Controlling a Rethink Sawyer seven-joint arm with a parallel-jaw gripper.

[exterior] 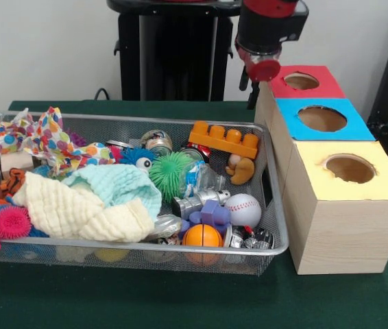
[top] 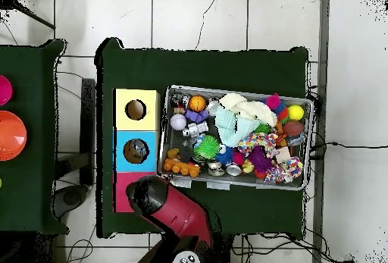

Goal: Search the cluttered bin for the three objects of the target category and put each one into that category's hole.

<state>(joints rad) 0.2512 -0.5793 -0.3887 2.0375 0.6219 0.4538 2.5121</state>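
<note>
My gripper (exterior: 265, 68) hangs at the arm's red end, beside the far end of the wooden box, near its red-topped hole (exterior: 328, 88). In the overhead view the gripper (top: 148, 196) hides most of that red panel (top: 120, 196). The blue (exterior: 355, 127) and yellow (exterior: 386, 181) holes lie uncovered. Beside the box stands the wire bin (exterior: 280, 205), crowded with toys: an orange brick (exterior: 225, 139), a green spiky ball (exterior: 171, 171), a baseball (exterior: 243, 209), an orange ball (exterior: 202, 236), a purple block (exterior: 211, 214). I see nothing carried by the gripper.
A cream cloth (exterior: 77, 212), a mint cloth (exterior: 122, 185) and a polka-dot cloth (exterior: 50, 140) cover the bin's left half and hide what lies beneath. Cans (exterior: 156, 140) sit at the back. Green table cloth surrounds bin and box.
</note>
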